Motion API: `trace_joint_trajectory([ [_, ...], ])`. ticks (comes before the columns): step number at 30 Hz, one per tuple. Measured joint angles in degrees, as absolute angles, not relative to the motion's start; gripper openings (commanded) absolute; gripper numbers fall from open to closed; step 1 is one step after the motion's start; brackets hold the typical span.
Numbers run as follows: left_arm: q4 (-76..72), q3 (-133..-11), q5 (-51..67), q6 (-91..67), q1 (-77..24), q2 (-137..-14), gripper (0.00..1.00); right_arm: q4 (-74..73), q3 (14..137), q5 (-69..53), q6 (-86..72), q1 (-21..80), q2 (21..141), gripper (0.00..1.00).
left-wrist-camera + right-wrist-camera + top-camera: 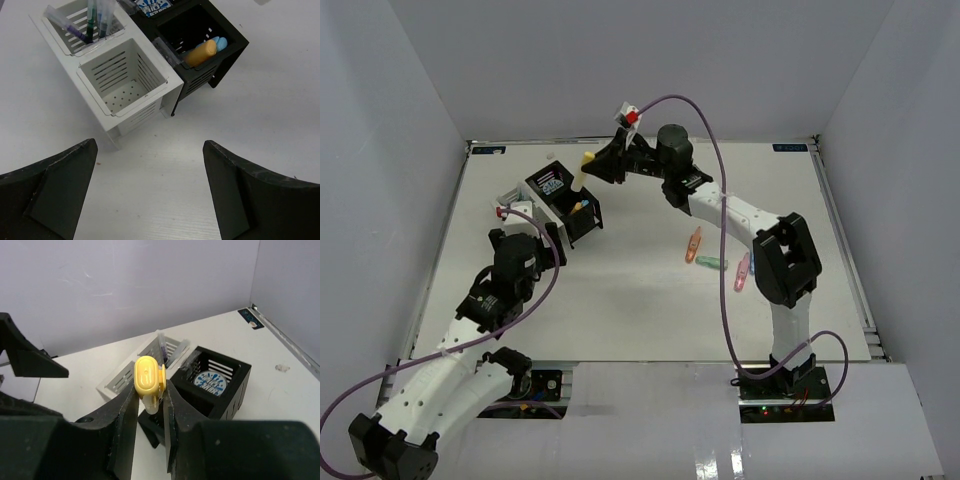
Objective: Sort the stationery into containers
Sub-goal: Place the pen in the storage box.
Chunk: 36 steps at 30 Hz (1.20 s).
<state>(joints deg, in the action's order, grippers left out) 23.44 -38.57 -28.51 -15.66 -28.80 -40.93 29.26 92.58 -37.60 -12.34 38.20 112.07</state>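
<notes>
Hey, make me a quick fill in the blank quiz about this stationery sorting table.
The right gripper is shut on a ___ highlighter.
The pens stand in a ___ compartment.
The left gripper is ___, holding nothing.
The round tub sits in a ___ bin.
Missing words: yellow, white, open, black.

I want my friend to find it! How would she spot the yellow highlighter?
Find the white table's far-left cluster of black and white slatted organiser boxes. Over it, the right arm's black gripper pinches a chubby yellow highlighter. It alone is held in the air.
</notes>
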Motion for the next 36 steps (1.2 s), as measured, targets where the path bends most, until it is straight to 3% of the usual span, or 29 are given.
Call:
trace_joint_trajectory([
  [4, 23.35, -38.44, -28.51, -15.94, -27.66, -40.66, 0.98, 31.92, 97.95, -37.47, -13.43, 38.7, 118.19, 0.09],
  [10, 23.31, -38.22, -27.9, -15.97, -26.94, -40.64, 0.98, 33.34, 101.69, -36.93, -14.13, 39.46, 125.67, 0.22],
  [14, 23.31, -38.22, -27.55, -15.97, -26.7, -40.64, 0.98, 33.52, 102.56, -36.12, -14.55, 39.9, 129.58, 0.51],
  [17, 23.29, -38.17, -27.22, -15.97, -26.68, -40.58, 0.98, 33.04, 102.52, -35.46, -14.26, 39.94, 131.04, 0.65],
  [19, 23.29, -38.17, -27.03, -15.97, -26.65, -40.38, 0.98, 32.99, 102.48, -35.03, -13.98, 40.01, 131.15, 0.73],
  [22, 23.27, -38.17, -26.7, -15.94, -26.59, -40.03, 0.98, 33.17, 101.38, -34.44, -13.21, 40.12, 129.86, 0.75],
  [28, 23.07, -38.15, -25.74, -15.94, -26.41, -39.42, 0.98, 32.21, 86.85, -30.83, -10.09, 39.9, 115.52, 0.88],
  [36, 22.59, -38.15, -22.33, -15.73, -26.39, -39.29, 0.98, 24.1, 64.88, -16.38, -3.33, 36.45, 86.87, 0.93],
])
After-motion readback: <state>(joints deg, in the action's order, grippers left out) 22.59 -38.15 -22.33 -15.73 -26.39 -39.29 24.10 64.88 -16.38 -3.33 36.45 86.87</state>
